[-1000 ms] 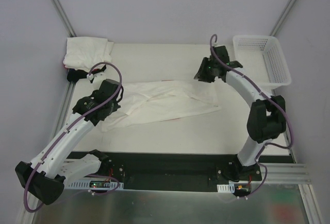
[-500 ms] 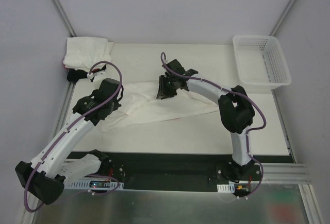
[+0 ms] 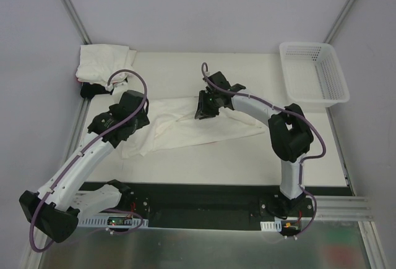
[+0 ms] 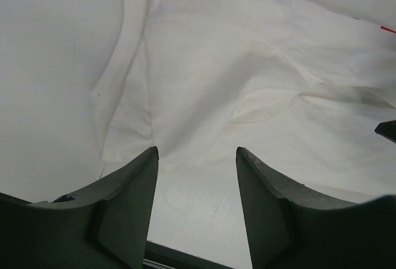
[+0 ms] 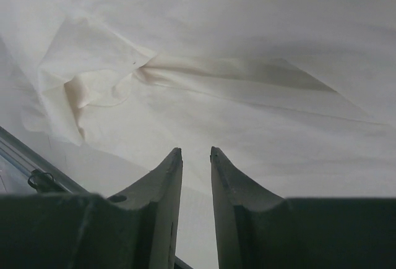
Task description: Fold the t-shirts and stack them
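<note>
A white t-shirt (image 3: 204, 127) lies crumpled and spread across the middle of the table; it also fills the left wrist view (image 4: 247, 65) and the right wrist view (image 5: 247, 46). My left gripper (image 3: 140, 120) hovers at its left end, open (image 4: 197, 151), with nothing between its fingers. Over the shirt's upper middle, my right gripper (image 3: 204, 109) stands open by a narrow gap (image 5: 195, 151), holding nothing. A pile of white t-shirts (image 3: 104, 60) rests at the back left corner.
A white mesh basket (image 3: 312, 71) stands at the back right. Something dark (image 3: 93, 89) lies just in front of the pile. The metal frame rail (image 3: 77, 127) runs along the table's left edge beside my left arm.
My right arm has swung from beside the basket to the middle of the shirt. My left gripper has gone from shut to open at the shirt's left end.
</note>
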Robot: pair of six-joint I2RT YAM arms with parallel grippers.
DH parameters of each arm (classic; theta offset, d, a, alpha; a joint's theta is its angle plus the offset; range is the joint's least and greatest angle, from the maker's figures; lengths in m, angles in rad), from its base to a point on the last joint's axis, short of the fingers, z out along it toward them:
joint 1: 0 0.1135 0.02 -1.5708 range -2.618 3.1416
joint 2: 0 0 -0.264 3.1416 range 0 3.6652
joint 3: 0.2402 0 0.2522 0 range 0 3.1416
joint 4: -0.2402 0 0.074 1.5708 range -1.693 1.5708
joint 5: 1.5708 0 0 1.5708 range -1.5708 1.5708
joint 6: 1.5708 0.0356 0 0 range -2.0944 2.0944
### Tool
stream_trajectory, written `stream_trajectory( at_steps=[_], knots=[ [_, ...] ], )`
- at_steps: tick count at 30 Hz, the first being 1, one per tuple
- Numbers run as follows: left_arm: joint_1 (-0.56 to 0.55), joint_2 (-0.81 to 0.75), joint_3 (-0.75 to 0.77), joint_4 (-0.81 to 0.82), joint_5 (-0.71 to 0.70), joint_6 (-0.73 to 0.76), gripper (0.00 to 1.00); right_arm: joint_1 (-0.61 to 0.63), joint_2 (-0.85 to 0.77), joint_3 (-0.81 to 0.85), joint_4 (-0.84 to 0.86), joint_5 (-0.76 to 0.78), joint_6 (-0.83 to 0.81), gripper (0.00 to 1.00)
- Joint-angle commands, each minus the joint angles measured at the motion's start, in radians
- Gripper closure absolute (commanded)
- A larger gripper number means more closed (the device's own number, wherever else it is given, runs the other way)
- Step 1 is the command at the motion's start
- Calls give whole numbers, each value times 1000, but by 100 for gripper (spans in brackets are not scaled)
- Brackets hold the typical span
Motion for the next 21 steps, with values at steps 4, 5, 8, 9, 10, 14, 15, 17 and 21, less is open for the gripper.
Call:
stream_trajectory(
  at_steps=[4, 5, 8, 9, 10, 14, 15, 17, 21],
  knots=[
    [-8, 42, 34, 100, -50, 41, 52, 102, -79, 45, 36, -38, 2, 74],
    [-8, 46, 26, 120, -85, 47, 54, 121, -70, 60, 36, -41, -2, 74],
    [-7, 77, -34, 226, -201, 82, 63, 135, -47, 76, 33, -44, 1, 75],
    [-1, 108, -29, 244, -219, 69, 69, 135, -42, 77, 32, -41, 2, 75],
    [9, 123, -26, 246, -220, 55, 71, 135, -42, 80, 33, -33, -2, 75],
    [48, 209, 0, 289, -262, -36, 85, 98, -36, 79, 32, -39, -12, 75],
    [68, 258, 15, 295, -262, -37, 85, 86, -45, 67, 32, -42, -15, 75],
    [87, 313, 62, 307, -295, -36, 82, 48, -60, 42, 36, -36, -18, 75],
    [168, 469, 130, 335, -323, -27, 70, -28, -138, -65, 97, -44, 0, 75]
  ],
)
